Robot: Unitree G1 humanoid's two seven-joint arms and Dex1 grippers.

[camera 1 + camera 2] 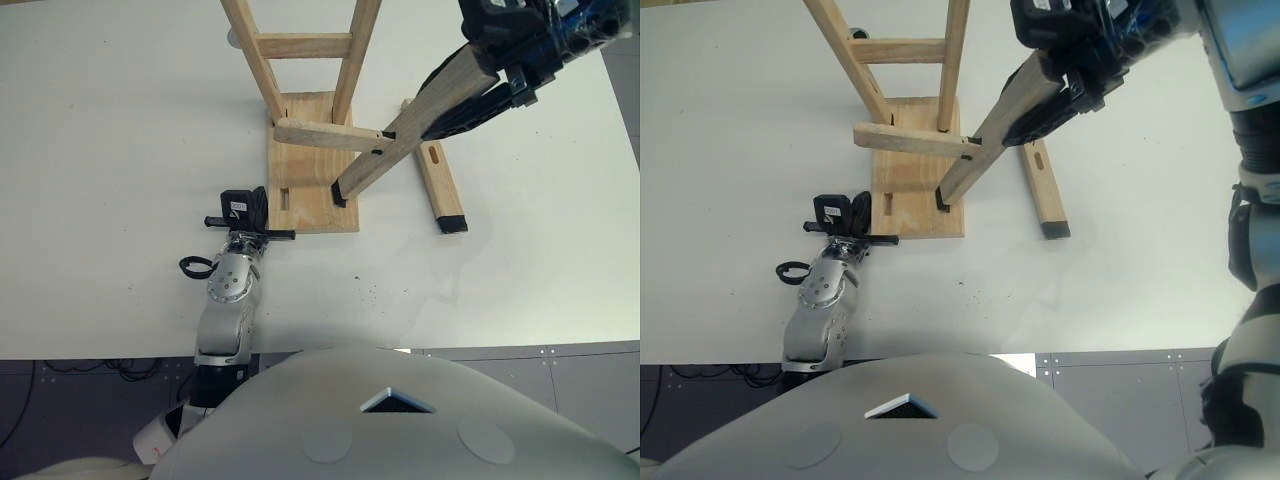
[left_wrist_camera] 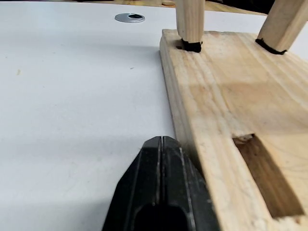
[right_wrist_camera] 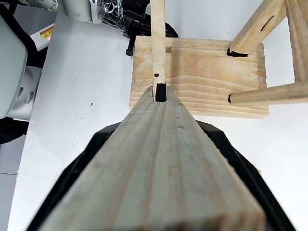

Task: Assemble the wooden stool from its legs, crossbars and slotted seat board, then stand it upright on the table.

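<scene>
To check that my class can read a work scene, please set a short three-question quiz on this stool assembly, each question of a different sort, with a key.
1. True or false: the left gripper is open.
2. The right gripper holds: A) a hammer B) a leg C) nothing.
3. Fill in: a loose leg lies on the table at the board's ___ side.
Key: 1 false; 2 B; 3 right.
</scene>
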